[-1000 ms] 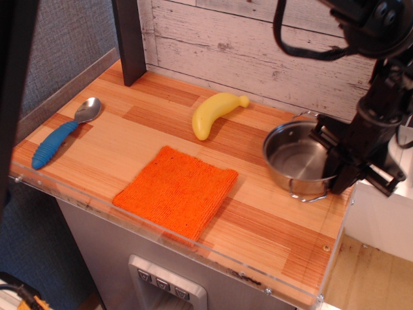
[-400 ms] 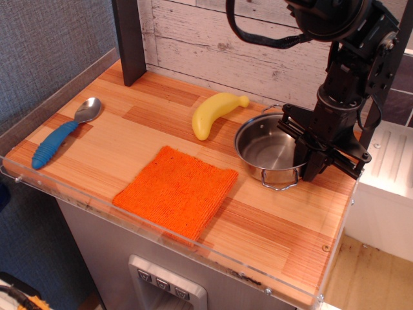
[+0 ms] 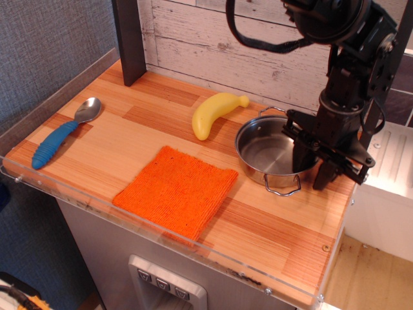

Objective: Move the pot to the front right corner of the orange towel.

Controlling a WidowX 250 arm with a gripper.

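Observation:
The shiny steel pot (image 3: 268, 152) with two wire loop handles is on the wooden table, just right of the orange towel's back right corner. The orange towel (image 3: 175, 191) lies flat near the table's front edge, with nothing on it. My black gripper (image 3: 313, 169) comes down from the upper right. One finger is inside the pot's right rim and the other is outside it, and it has opened from the rim. The pot rests on the wood.
A yellow banana (image 3: 213, 113) lies behind the towel, left of the pot. A spoon with a blue ribbed handle (image 3: 61, 134) lies at the far left. A dark post (image 3: 129, 39) stands at the back left. A clear plastic lip (image 3: 193, 240) runs along the front edge. A white unit (image 3: 387, 181) stands beyond the right edge.
The gripper has carried the pot left from the table's right edge towards the towel. In the last moment it shifted only slightly.

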